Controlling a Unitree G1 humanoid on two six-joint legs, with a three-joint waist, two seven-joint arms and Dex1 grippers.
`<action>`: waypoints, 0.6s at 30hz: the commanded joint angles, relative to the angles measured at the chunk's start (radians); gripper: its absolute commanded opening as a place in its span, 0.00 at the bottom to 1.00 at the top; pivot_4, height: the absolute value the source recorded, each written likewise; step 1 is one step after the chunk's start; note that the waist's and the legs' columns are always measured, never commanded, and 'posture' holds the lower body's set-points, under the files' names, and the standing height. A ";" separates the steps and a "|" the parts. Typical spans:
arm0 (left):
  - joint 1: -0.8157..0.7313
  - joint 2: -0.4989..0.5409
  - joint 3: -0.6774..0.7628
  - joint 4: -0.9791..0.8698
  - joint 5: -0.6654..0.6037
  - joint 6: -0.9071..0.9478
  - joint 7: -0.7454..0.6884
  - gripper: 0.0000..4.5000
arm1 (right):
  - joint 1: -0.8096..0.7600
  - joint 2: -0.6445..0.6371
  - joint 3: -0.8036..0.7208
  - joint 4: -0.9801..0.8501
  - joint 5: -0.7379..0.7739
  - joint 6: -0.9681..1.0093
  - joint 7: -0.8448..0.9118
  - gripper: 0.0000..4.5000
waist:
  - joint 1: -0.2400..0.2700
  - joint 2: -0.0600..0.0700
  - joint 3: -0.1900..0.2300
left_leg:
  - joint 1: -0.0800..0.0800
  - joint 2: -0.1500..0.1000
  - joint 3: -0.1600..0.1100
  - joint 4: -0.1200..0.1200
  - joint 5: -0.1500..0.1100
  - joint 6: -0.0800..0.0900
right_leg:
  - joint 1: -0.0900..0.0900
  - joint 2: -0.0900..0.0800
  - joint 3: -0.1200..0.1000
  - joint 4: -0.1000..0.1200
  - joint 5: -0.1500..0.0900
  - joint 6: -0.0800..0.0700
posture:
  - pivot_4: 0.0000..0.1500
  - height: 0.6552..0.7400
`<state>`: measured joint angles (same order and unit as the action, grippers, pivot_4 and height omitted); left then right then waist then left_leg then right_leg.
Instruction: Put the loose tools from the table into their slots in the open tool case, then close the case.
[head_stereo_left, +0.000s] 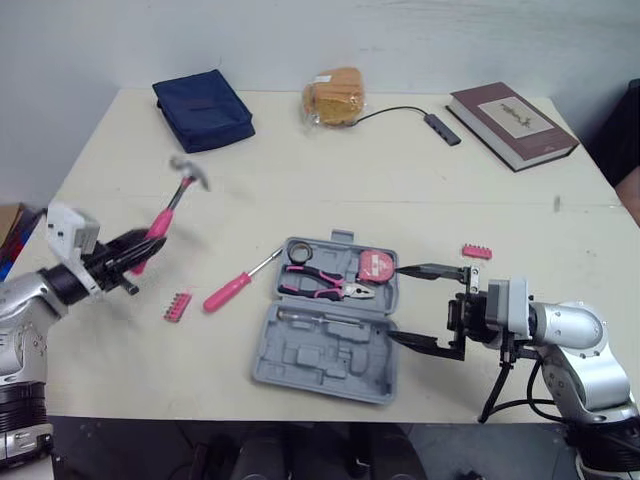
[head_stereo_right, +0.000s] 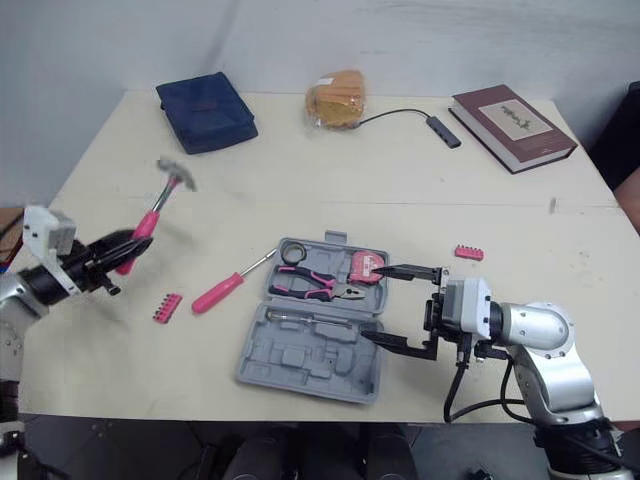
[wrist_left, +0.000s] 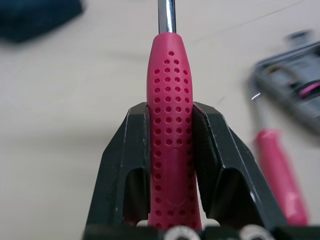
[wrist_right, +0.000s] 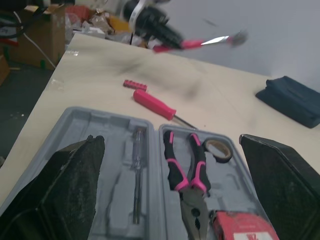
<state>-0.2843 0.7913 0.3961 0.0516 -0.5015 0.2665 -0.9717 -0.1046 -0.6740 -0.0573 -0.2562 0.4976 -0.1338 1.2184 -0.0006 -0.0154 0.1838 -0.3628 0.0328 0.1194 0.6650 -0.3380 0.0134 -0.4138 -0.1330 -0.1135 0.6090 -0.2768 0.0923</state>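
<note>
The left claw (head_stereo_left: 140, 250) is clamping the pink hammer (head_stereo_left: 172, 205) above the table (head_stereo_left: 400, 170), the left wrist view showing its dotted handle pinched. The right claw (head_stereo_left: 398, 304) is gaping wide at the open tool case (head_stereo_left: 320, 360), pliers (wrist_right: 186, 167) slotted inside.

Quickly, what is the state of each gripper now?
Left gripper: shut on the pink-handled steel hammer.
Right gripper: open, holding nothing.

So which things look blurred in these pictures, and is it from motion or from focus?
Left eye view: the hammer is smeared at its head, probably by motion, while the tool case looks crisp. Right wrist view: the hammer is streaked too. Left wrist view: its handle in the left gripper is sharp, but the screwdriver behind is out of focus.
</note>
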 joint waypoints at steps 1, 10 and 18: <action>-0.031 0.017 -0.112 -0.123 -0.002 -0.072 -0.134 0.11 | 0.009 -0.036 -0.070 0.011 0.012 -0.022 0.009 1.00 | 0.000 0.000 0.000 | 0.000 0.000 0.001 0.000 0.000 0.001 | 0.000 0.001 -0.002 0.000 0.000 0.000 | 1.00 1.00; -0.193 0.057 -0.491 -0.296 0.072 0.091 -0.307 0.11 | 0.136 -0.123 -0.164 -0.041 0.057 0.030 0.041 1.00 | 0.005 0.000 0.001 | 0.000 -0.002 0.002 0.002 0.001 0.003 | 0.000 0.004 -0.003 -0.001 0.001 0.001 | 1.00 1.00; -0.249 0.016 -0.705 -0.445 0.197 0.326 -0.185 0.11 | 0.216 -0.107 -0.184 -0.114 0.051 0.043 -0.007 1.00 | 0.004 0.000 0.002 | 0.002 -0.002 0.002 0.004 0.002 0.004 | 0.000 0.004 -0.001 0.001 0.001 0.002 | 1.00 1.00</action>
<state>-0.5076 0.8090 -0.2715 -0.3321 -0.3290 0.5382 -1.1834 0.0968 -0.7831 -0.2118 -0.3248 0.5377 -0.0864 1.2261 0.0038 -0.0152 0.1855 -0.3611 0.0305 0.1213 0.6688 -0.3356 0.0174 -0.4132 -0.1287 -0.1141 0.6104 -0.2759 0.0940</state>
